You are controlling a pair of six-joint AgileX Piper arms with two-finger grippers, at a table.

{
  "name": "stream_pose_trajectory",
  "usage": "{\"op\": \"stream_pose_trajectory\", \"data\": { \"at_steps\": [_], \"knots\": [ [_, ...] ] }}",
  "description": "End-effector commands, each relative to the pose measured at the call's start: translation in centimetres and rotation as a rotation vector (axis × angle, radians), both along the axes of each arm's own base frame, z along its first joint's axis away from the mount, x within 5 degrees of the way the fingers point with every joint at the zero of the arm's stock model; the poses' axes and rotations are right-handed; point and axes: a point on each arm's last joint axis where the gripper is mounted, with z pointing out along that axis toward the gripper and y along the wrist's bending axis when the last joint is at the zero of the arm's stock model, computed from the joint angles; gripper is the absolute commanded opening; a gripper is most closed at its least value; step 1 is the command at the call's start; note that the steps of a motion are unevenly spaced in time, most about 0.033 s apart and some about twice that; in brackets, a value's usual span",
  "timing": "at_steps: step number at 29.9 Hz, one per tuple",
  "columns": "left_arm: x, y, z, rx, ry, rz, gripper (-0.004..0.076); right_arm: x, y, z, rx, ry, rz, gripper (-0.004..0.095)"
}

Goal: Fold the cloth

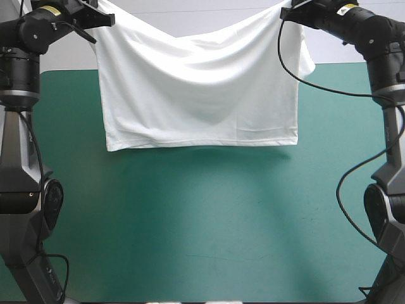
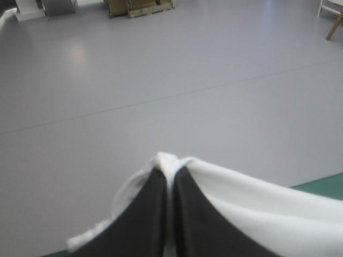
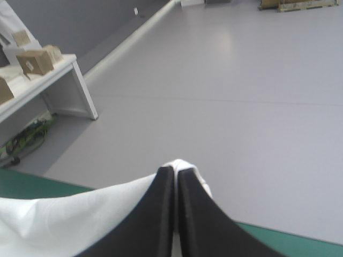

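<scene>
Shirt (image 1: pixel 199 88) is up in the air, stretched wide between the two arms over the far half of the surface (image 1: pixel 202 240). Left pincer (image 1: pixel 100 19) has one top corner and right pincer (image 1: pixel 290 12) has the other, both raised near the far edge. The top edge sags in a shallow dip between them. The rest hangs down like a flat sheet with a few soft folds across it.

The hem (image 1: pixel 202 144) runs pretty much straight and level, with a dark shadow on the teal-green cover right under it. Honestly can't tell from the high view if it's brushing the cover or hanging just off it. A bit of sleeve (image 1: pixel 307 60) sticks out past the side by the right arm.

In the left wrist view, the black fingers (image 2: pixel 153 214) are pressed into a point with a pinch of white fabric poking out at the tip, and cloth trails off to one side. Right wrist view is the same deal: fingers squeezed on a small white bunch, the rest draping away below them.
</scene>
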Motion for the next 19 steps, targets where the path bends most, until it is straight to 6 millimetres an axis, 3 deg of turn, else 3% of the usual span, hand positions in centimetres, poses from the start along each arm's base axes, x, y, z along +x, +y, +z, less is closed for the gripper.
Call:
{"op": "stream_pose_trajectory", "data": {
  "at_steps": [1,6,8,14,19],
  "knots": [
    [-0.7,0.2,3.3,-0.059,-0.267,0.035,0.0021,-0.8,-0.6,4.5,0.144,-0.296,-0.062,-0.0017],
    [0.4,0.3,2.7,-0.053,-0.289,0.047,0.0021,-0.9,-1.0,6.1,0.095,-0.361,-0.065,-0.0017],
    [0.6,0.3,2.3,-0.049,-0.265,0.042,0.0021,-0.8,-1.2,5.7,0.055,-0.315,-0.059,-0.0017],
    [0.9,0.1,1.3,-0.034,-0.188,0.022,0.0021,0.8,-1.5,1.8,-0.092,-0.039,-0.076,-0.0017],
    [1.5,-0.2,-0.9,0.007,-0.032,-0.013,0.0021,2.2,-1.6,-2.2,-0.170,0.211,-0.070,-0.0017]
  ]
}}
